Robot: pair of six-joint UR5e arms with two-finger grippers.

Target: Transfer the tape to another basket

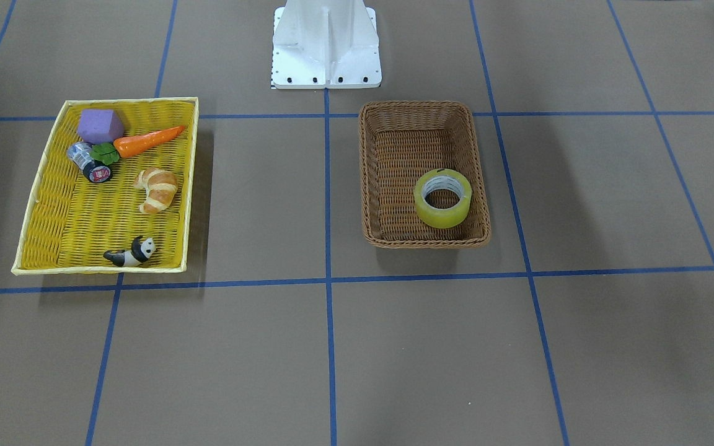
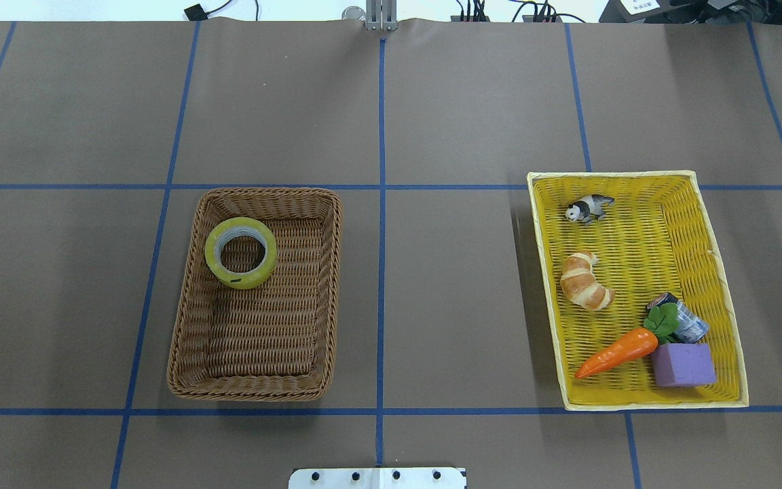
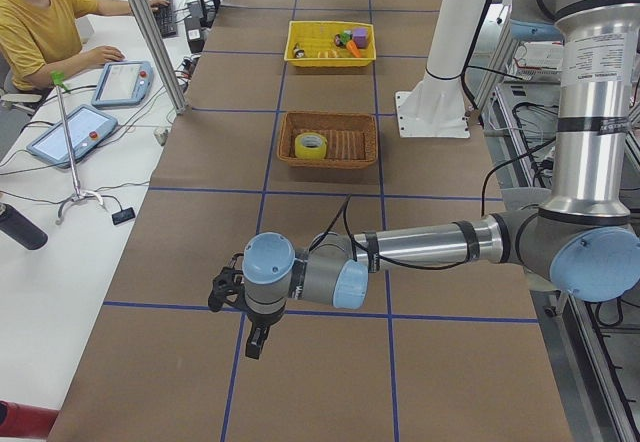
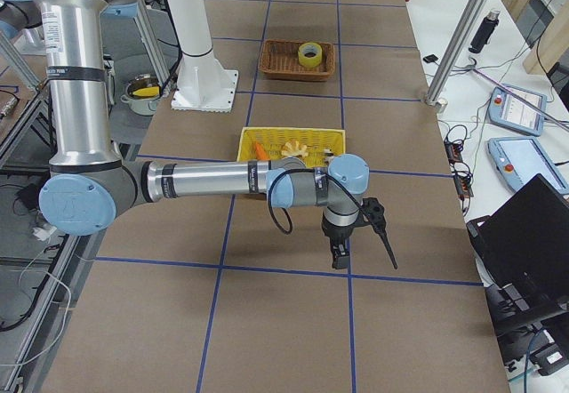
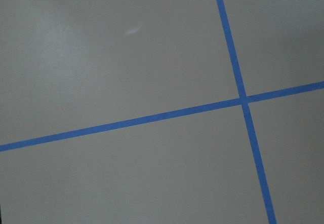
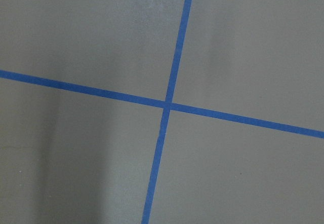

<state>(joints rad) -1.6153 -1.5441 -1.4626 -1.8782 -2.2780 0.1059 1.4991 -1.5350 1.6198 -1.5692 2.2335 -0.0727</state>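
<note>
The tape (image 2: 241, 252), a yellow translucent roll with a white core, lies flat inside the brown wicker basket (image 2: 262, 193), in its far left corner in the overhead view. It also shows in the front view (image 1: 443, 198), at the near right of the basket (image 1: 419, 105). Neither gripper shows in the overhead, front or wrist views. The left gripper (image 3: 238, 317) hangs over bare table far from the basket at the robot's left end. The right gripper (image 4: 332, 246) hangs over bare table beyond the yellow tray. Both are open.
A shallow yellow woven tray (image 2: 635, 175) on the robot's right holds a toy panda (image 2: 588, 207), a croissant (image 2: 586, 280), a silver can (image 2: 686, 320), a toy carrot (image 2: 618, 352) and a purple block (image 2: 683, 365). The robot's white base (image 1: 326, 43) stands between the two containers.
</note>
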